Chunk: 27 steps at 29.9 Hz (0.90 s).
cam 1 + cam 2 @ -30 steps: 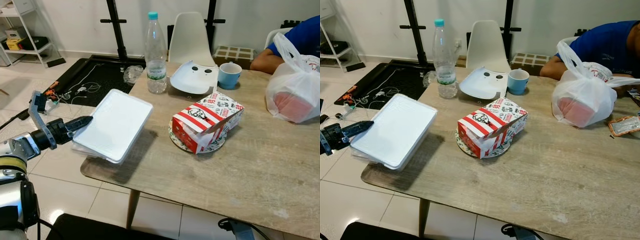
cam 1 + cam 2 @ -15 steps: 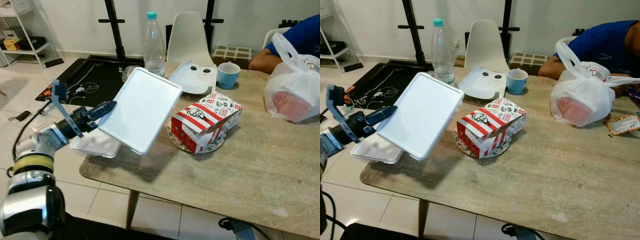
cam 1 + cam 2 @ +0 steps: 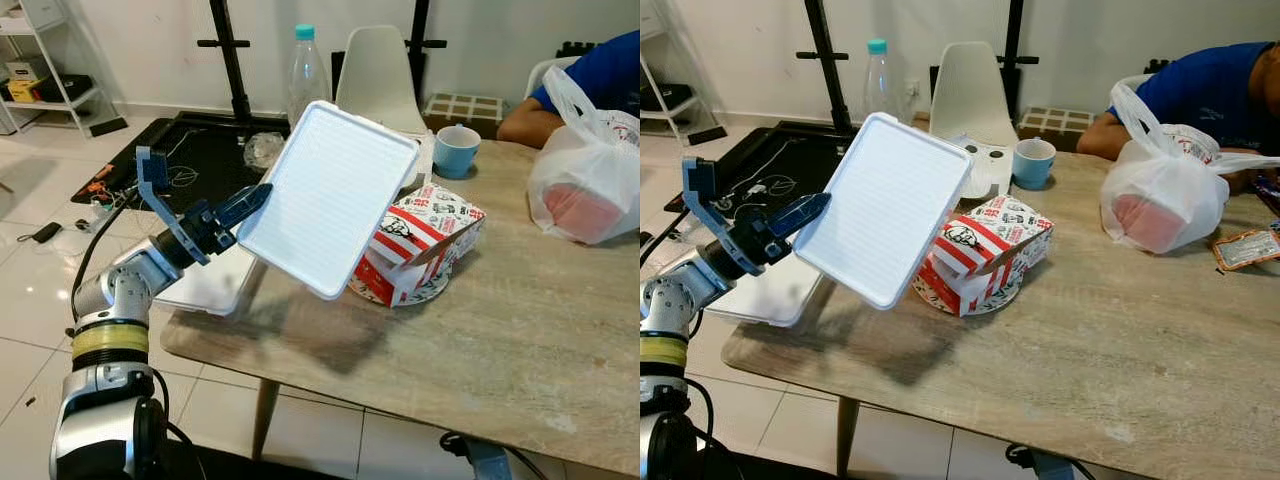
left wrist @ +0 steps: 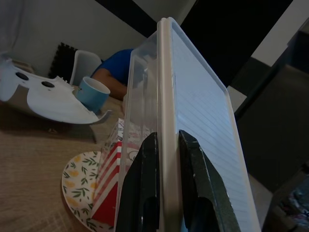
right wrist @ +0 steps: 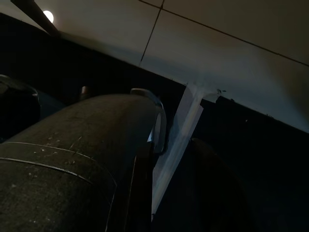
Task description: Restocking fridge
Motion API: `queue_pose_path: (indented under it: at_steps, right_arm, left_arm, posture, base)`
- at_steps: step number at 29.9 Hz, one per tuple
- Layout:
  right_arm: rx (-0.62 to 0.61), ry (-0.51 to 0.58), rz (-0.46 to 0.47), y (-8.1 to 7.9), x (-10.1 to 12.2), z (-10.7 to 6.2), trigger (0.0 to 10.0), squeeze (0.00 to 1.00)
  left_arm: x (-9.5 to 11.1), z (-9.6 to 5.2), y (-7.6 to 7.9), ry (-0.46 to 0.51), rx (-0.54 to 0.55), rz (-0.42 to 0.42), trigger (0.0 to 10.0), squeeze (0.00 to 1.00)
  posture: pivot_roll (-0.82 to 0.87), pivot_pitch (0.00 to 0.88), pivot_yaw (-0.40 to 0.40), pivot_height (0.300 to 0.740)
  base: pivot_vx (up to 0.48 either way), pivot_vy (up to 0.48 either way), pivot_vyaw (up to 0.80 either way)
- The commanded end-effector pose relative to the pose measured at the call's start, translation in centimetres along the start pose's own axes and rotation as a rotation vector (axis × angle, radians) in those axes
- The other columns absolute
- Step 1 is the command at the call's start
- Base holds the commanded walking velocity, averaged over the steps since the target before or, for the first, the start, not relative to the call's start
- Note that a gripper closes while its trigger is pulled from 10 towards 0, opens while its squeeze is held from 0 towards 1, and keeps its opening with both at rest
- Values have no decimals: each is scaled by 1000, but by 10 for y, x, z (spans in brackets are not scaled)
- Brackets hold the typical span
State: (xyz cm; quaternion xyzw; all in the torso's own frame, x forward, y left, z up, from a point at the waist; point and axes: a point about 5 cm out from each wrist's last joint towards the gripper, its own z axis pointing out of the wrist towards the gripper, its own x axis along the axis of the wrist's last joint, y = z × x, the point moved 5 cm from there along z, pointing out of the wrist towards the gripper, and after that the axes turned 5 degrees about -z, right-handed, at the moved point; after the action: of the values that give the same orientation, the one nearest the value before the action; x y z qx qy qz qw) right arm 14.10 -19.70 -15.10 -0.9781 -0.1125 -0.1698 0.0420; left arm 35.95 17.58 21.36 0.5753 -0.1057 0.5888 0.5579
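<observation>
The clear container with its white lid (image 3: pixel 330 198) on is tilted up above the surface (image 3: pixel 480 320), its edge clamped between the left jaws (image 3: pixel 252 198) at its 9 o'clock. The red-striped food box (image 3: pixel 425 235) on a floral plate (image 3: pixel 432 290) lies at 4 o'clock. I cannot tell how the right jaws stand.

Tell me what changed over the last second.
The left gripper, shut on the white-lidded container, swung it up from on top of another container to steeply tilted, rising toward the KFC box. The other container, box, blue cup and plastic bag stayed put.
</observation>
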Motion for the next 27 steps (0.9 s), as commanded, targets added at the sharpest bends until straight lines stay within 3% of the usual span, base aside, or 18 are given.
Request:
queue_pose_path:
  at_steps: [1, 2, 5, 6, 13, 18, 27]
  right_arm:
    - [-2, 12, -2, 1, 2, 0, 10000, 0]
    - [-1, 11, -3, 0, 2, 0, 10000, 0]
    - [0, 11, -4, 0, 2, 0, 10000, 0]
    - [0, 10, -4, 0, 2, 0, 10000, 0]
    - [2, 13, -1, -1, 3, 0, 10000, 0]
    - [-4, 21, 2, 0, 5, 0, 10000, 0]
    - [-17, 22, 6, 3, 6, 0, 10000, 0]
  left_arm:
    - [10, 3, 6, 36, -5, 48, 0, 0]
    - [12, 4, 6, 39, 9, 74, 2314, 0]
    - [13, 5, 5, 39, 26, 95, 2314, 0]
    - [14, 6, 4, 40, 45, 111, 10000, 0]
    - [6, 13, 10, 23, 77, 137, 10000, 0]
    - [0, 23, 24, 13, 35, 138, 10000, 0]
    - [-12, 31, 30, -3, 9, 114, 10000, 0]
  posture:
    - [-69, 0, 30, 740]
    - [-69, 0, 30, 740]
    - [-69, 0, 30, 740]
    - [-69, 0, 30, 740]
    - [-65, 0, 36, 740]
    - [-65, 0, 37, 740]
    - [-63, 0, 37, 740]
  base:
    - [0, 0, 0]
    - [0, 0, 0]
    - [0, 0, 0]
    - [0, 0, 0]
    - [-167, 0, 0]
    - [-345, 0, 0]
    - [-359, 0, 0]
